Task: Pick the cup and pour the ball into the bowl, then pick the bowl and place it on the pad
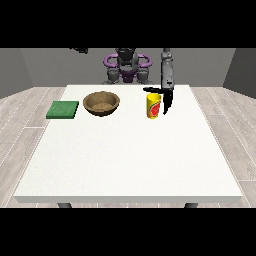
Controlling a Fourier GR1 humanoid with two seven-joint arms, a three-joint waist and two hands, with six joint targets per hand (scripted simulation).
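Observation:
A yellow cup point(154, 105) with a red mark stands upright on the white table point(130, 155), right of centre at the back. The hand at the view's right point(168, 99) hangs right beside the cup, fingers straight and pointing down along the cup's right side, thumb reaching left over the rim. A brown bowl point(101, 103) sits to the cup's left. Further left lies a flat green pad point(63, 109). No ball shows; the cup's inside is hidden. The hand at the view's left point(79, 50) is only a small dark shape raised high at the top.
The robot's torso point(127, 67) stands behind the table's far edge. The table's near half holds nothing besides bare white surface.

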